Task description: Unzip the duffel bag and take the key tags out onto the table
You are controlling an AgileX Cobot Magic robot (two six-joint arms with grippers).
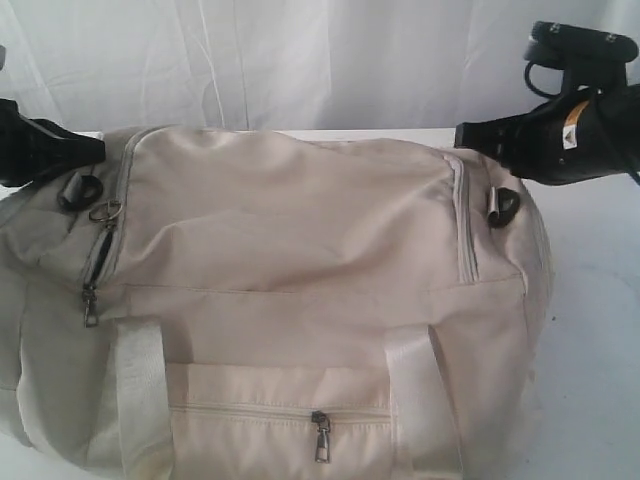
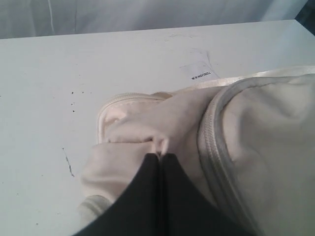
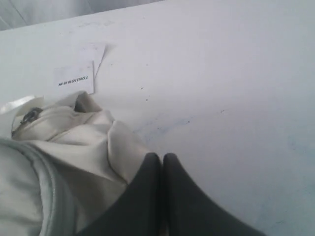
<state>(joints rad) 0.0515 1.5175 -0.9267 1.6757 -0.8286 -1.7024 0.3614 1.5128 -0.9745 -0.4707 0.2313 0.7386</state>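
Note:
The cream duffel bag (image 1: 300, 250) lies on the white table (image 1: 590, 320) and fills most of the exterior view. Its grey zipper (image 1: 462, 230) curves over the top, with a ring pull (image 1: 105, 212) near the bag's left end, where a short dark gap shows. My left gripper (image 1: 98, 148) is at that end, shut on a small pinch of bag fabric (image 2: 161, 145) that sticks out between its tips. At the bag's right end, my right gripper (image 1: 462, 135) has its jaws together, with a fold of the bag (image 3: 120, 145) beside one finger and nothing visible between them. The key tags are hidden.
A front pocket with a metal zipper pull (image 1: 320, 437) faces the camera between white webbing handles (image 1: 415, 400). Dark strap loops (image 1: 503, 205) sit at both ends. A small printed paper label (image 3: 74, 78) lies on the table behind the bag. A white curtain hangs at the back.

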